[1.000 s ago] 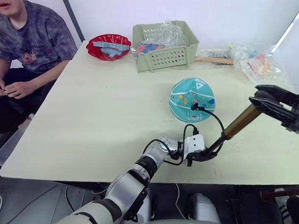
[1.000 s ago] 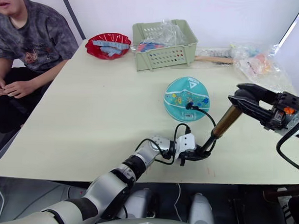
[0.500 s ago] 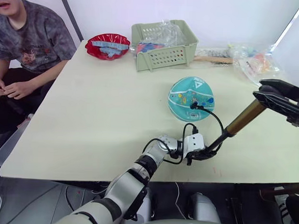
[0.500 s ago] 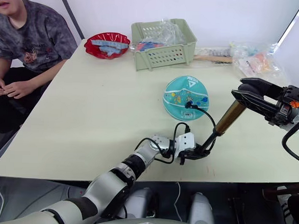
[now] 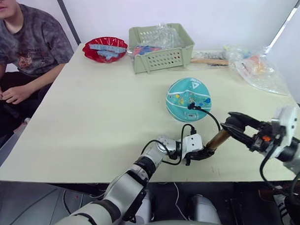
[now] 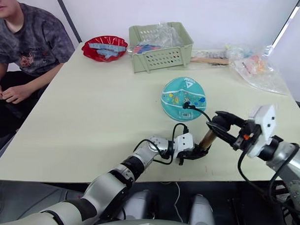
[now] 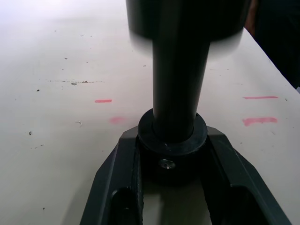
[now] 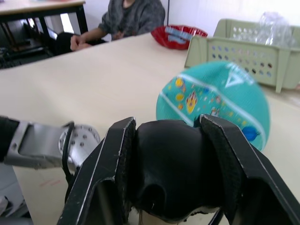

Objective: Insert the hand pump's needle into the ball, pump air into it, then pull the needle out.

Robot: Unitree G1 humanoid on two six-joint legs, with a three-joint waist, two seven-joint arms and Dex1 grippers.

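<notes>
Slanting across the near edge of the table [image 5: 90,115], the pump [image 5: 217,139] is being held up off the table with its long axis running from the left gripper [image 5: 204,154] at its base up and rightward to the right gripper [image 5: 234,126] at its handle. The left gripper's two fingers [image 7: 117,178] are pinching the black cap at the pump's foot, pinning it just above the tabletop. The right gripper's fingers [image 8: 117,159] are closed around the black handle [image 8: 171,168], so any stroke is going to run along that slanted line, down toward the left gripper or back up away from it. Little of the brass barrel is showing between the two grippers, suggesting the handle is sitting well down its stroke.

From the pump's lower end the black hose [image 5: 209,117] is looping up and over to the ball [image 5: 190,99], which is resting on the table just beyond the pump, nearer the left gripper's side. The fitting [image 5: 191,106] is sitting against the ball's near face; the needle itself is too small to make out, though it appears to be seated.

Beyond the ball, a green basket [image 5: 159,46] and a red dish [image 5: 105,47] are standing at the far edge, and a person [image 5: 24,54] is sitting at the table's left.
</notes>
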